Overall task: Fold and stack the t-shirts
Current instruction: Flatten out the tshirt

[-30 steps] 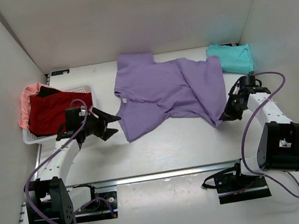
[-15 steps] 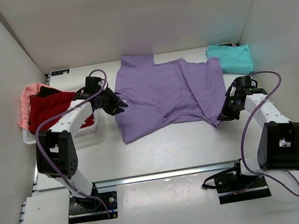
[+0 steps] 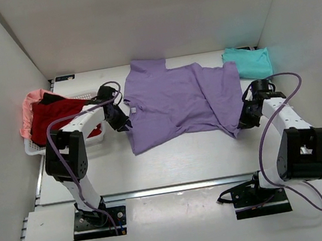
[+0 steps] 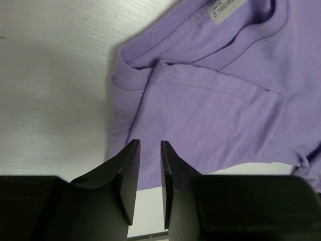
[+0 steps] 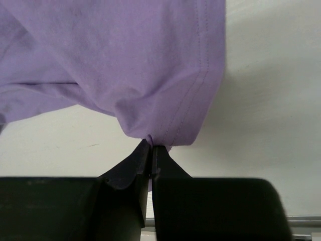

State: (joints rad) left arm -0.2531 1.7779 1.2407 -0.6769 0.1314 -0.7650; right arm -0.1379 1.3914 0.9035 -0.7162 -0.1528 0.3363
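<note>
The white table [image 3: 184, 153] carries everything. The purple shirt [image 3: 176, 103] lies spread across its middle, mostly flat, with creases toward the right and its collar to the left. At the far left sits a white basket [image 3: 87, 95]. A red shirt [image 3: 51, 115] is heaped in it, and a pink shirt [image 3: 30, 103] hangs over its far-left rim. A teal shirt [image 3: 249, 62] lies folded in the far right corner, just beside the purple shirt's right edge.

The left gripper [image 3: 119, 114] sits at the purple shirt's left edge, between the basket and the collar. In the left wrist view the left gripper [image 4: 149, 145] has its jaws a narrow gap apart over the cloth's edge. Purple cloth and white table both show through the gap, and nothing is clearly pinched.

The right gripper [image 3: 246, 121] is at the shirt's near right corner. In the right wrist view the right gripper [image 5: 151, 148] is closed, and a bunched fold of the hem is nipped between its tips.

A small white label [image 4: 223, 9] shows inside the collar.
</note>
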